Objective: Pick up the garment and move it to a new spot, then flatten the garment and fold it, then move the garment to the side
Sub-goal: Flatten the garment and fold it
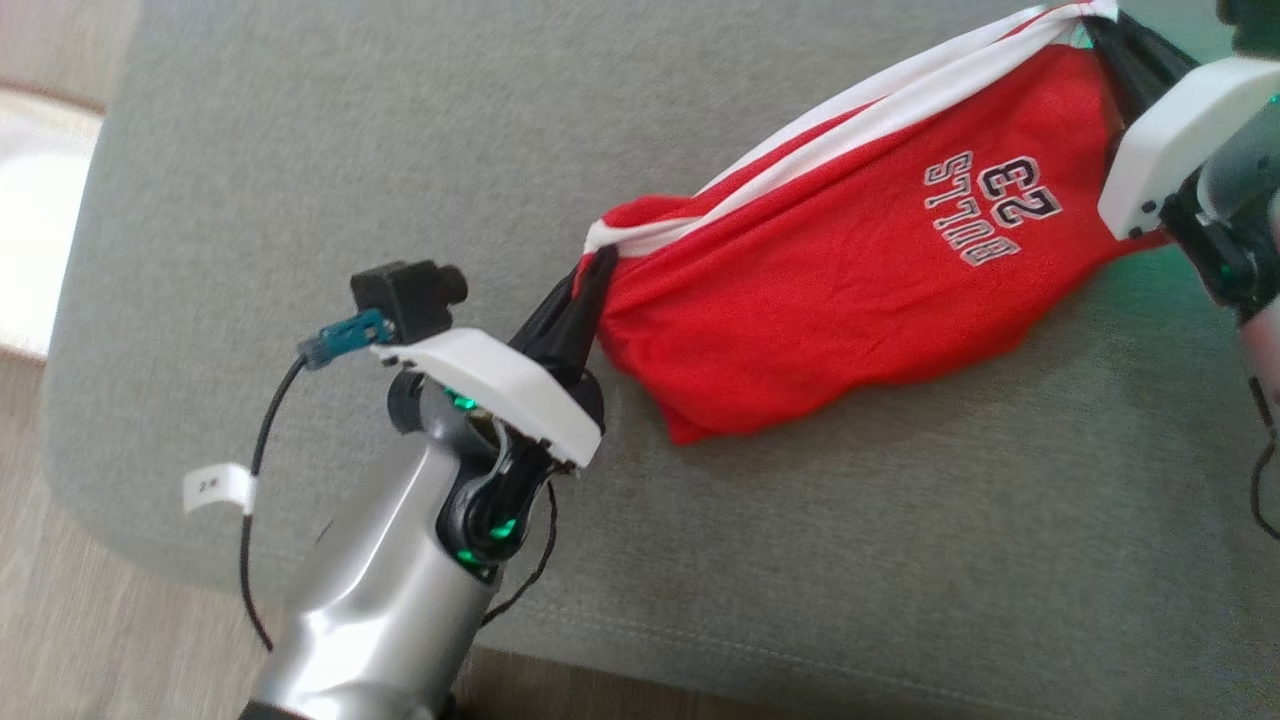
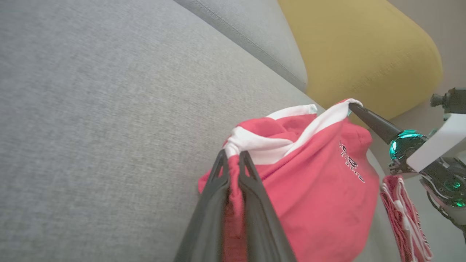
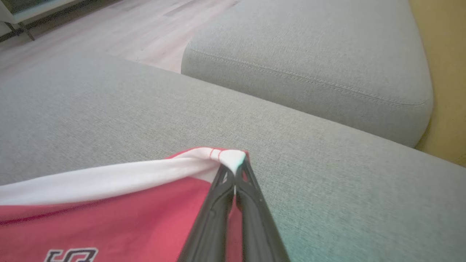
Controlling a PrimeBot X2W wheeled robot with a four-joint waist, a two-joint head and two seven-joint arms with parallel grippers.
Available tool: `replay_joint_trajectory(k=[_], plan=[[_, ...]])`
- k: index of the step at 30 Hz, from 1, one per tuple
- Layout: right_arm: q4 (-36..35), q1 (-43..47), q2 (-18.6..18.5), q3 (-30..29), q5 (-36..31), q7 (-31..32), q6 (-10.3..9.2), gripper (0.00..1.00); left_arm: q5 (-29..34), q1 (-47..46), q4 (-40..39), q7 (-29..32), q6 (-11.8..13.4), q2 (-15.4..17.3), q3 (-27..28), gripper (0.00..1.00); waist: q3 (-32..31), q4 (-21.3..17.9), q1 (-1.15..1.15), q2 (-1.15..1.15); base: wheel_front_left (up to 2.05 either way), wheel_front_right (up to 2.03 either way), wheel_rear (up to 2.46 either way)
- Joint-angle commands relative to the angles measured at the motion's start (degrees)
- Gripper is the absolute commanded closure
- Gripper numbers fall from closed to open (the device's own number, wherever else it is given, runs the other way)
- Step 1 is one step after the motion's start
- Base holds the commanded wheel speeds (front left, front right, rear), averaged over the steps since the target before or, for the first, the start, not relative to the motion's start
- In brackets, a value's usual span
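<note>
The garment (image 1: 850, 270) is a red jersey with white trim and "BULLS 23" lettering, stretched between my two grippers above a grey sofa cushion (image 1: 350, 150). My left gripper (image 1: 592, 268) is shut on its lower left end, pinching red cloth and white trim (image 2: 233, 158). At the upper right my right gripper (image 1: 1095, 22) is shut on the other end of the white band (image 3: 235, 162). The cloth hangs in a sagging fold between them, its lower edge resting on the cushion. In the left wrist view the right gripper (image 2: 352, 106) grips the far corner.
A second grey cushion (image 3: 309, 62) lies beyond a seam. A yellow cushion (image 2: 364, 54) stands behind it. Wooden floor (image 1: 60, 600) lies past the sofa's left and front edge. Another red-and-white cloth (image 2: 404, 214) lies by the right arm.
</note>
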Motion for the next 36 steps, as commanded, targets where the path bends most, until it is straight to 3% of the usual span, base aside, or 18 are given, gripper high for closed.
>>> replay_joint_trajectory(k=[1, 4, 5, 6, 7, 13, 20, 27, 31, 36], plan=[[-0.33, -1.28, -0.79, 0.83, 0.46, -1.05, 0.19, 1.0, -0.39, -2.01, -0.85, -1.06, 0.01, 0.86, 1.12, 1.0, 1.96, 1.84, 0.0, 0.0, 0.0, 0.0, 0.0], [4.57, -3.49, -0.13, 3.06, 1.55, -3.44, 0.19, 1.0, -2.03, -3.87, 1.7, -3.04, 0.16, 0.86, -0.93, 1.0, 2.45, 2.34, 0.0, 0.0, 0.0, 0.0, 0.0], [5.95, -4.03, 0.09, 3.61, 1.99, -4.4, 0.19, 0.89, -2.65, -4.27, 2.49, -3.4, 0.23, 0.86, -1.59, 0.84, 2.54, 2.4, 0.0, 0.0, 0.0, 0.0, 0.0], [7.12, -4.42, 0.33, 4.0, 2.42, -5.62, 0.19, 0.53, -3.14, -4.62, 3.15, -3.81, 0.28, 0.86, -2.25, 0.45, 2.61, 2.44, 0.0, 0.0, 0.0, 0.0, 0.0], [8.15, -4.58, 0.68, 4.46, 2.86, -6.65, 0.19, 0.0, -3.5, -4.91, 3.74, -4.33, 0.35, 0.86, -2.81, 0.0, 2.64, 2.38, 0.0, 0.0, 0.0, 0.0, 0.0], [11.62, -3.85, 2.2, 5.17, 3.52, -16.68, 0.19, 0.0, -2.53, -5.24, 6.54, -8.25, 2.24, 1.07, -4.16, 0.0, 1.49, 0.77, 0.0, 0.0, 0.0, 0.0, 0.0], [10.34, 1.18, 3.98, 0.61, 0.18, -27.21, 0.19, 0.0, 6.38, -2.46, 3.04, -13.18, 9.85, 5.1, -2.2, 0.0, -1.88, -3.05, 0.0, 0.0, 0.0, 0.0, 0.0], [1.19, 11.44, 8.09, -9.23, -6.99, -28.53, 0.19, 0.0, 17.37, 2.25, -9.41, -13.53, 16.06, 8.54, 4.04, 0.0, -5.39, -7.15, 0.0, 0.0, 0.0, 0.0, 0.0], [-6.19, 18.42, 10.96, -13.83, -10.8, -28.22, 0.19, 0.0, 23.79, 4.83, -15.24, -13.54, 17.52, 10.15, 6.69, 0.0, -7.0, -9.34, 0.0, 0.0, 0.0, 0.0, 0.0], [-15.76, 27.19, 14.88, -17.85, -14.63, -24.64, 0.19, 0.0, 28.06, 7.94, -17.01, -13.54, 17.81, 11.9, 7.95, 0.0, -8.57, -11.76, 0.0, 0.0, 0.0, 0.0, 0.0]])
